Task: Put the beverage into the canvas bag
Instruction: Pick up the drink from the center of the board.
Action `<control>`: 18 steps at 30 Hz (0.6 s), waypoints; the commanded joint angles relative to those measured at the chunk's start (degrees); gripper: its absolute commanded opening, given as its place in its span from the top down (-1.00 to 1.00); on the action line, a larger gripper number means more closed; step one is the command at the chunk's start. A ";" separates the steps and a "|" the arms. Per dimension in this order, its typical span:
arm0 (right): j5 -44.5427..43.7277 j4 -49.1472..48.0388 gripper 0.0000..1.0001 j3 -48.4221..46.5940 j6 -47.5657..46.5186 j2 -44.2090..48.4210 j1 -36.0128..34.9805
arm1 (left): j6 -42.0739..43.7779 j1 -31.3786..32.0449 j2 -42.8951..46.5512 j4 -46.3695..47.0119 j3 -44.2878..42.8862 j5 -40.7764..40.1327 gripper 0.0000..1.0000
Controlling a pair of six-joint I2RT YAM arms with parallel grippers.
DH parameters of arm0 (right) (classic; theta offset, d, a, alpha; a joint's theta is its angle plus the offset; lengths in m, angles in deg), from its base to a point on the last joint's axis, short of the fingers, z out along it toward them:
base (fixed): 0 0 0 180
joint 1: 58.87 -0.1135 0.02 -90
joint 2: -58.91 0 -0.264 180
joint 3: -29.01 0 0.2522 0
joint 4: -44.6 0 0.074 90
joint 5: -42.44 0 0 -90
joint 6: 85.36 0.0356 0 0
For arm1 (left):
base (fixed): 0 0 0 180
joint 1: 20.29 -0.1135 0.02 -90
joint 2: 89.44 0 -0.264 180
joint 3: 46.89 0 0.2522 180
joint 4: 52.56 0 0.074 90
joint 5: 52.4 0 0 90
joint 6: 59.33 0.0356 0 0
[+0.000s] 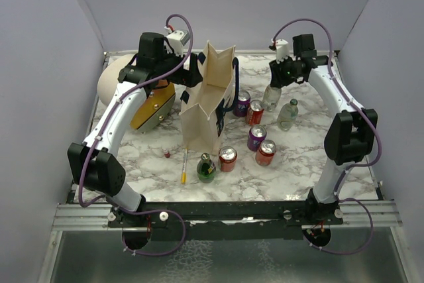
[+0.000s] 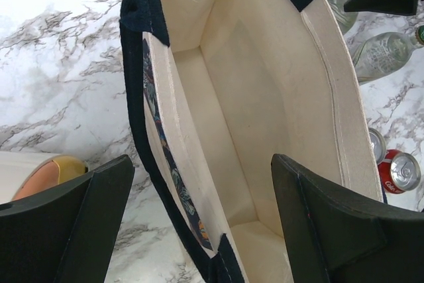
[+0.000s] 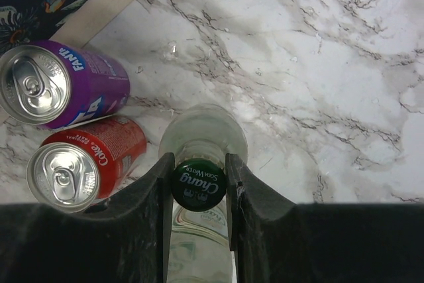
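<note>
The right wrist view shows the right gripper (image 3: pixel 199 164) with its jaws clamped on the green cap (image 3: pixel 199 185) of the clear glass soda-water bottle (image 3: pixel 202 124) (upright, long axis vertical, cap skyward), a purple can (image 3: pixel 63 84) and a red can (image 3: pixel 86 164) at its 9 o'clock. Overhead, the bottle stands at 3 o'clock from the upright cream canvas bag (image 1: pixel 199 114) with navy straps. The left wrist view shows the left gripper (image 2: pixel 202 164) with its jaws wide apart above the bag's open mouth.

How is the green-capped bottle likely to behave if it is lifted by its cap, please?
The bottle looks like clear glass, so probably heavy for its size and fragile if dropped. The right end effector pinches only the small round cap, so it may swing or slip. Tall and narrow, it could tip against the Coke can if nudged.
</note>
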 commanded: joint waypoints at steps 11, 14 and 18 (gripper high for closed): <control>0.34 1.86 0.98 -14.58 -0.79 6.24 -0.55 | 1.12 0.13 1.31 0.56 -0.29 -5.59 -0.75; 1.45 0.97 0.98 -16.48 -0.50 7.89 -1.35 | 1.43 0.16 0.63 -0.15 -1.01 -5.88 -0.71; 1.85 1.34 0.98 -22.24 -0.23 8.61 -2.86 | 2.10 0.11 0.29 -0.55 -1.25 -6.07 -0.63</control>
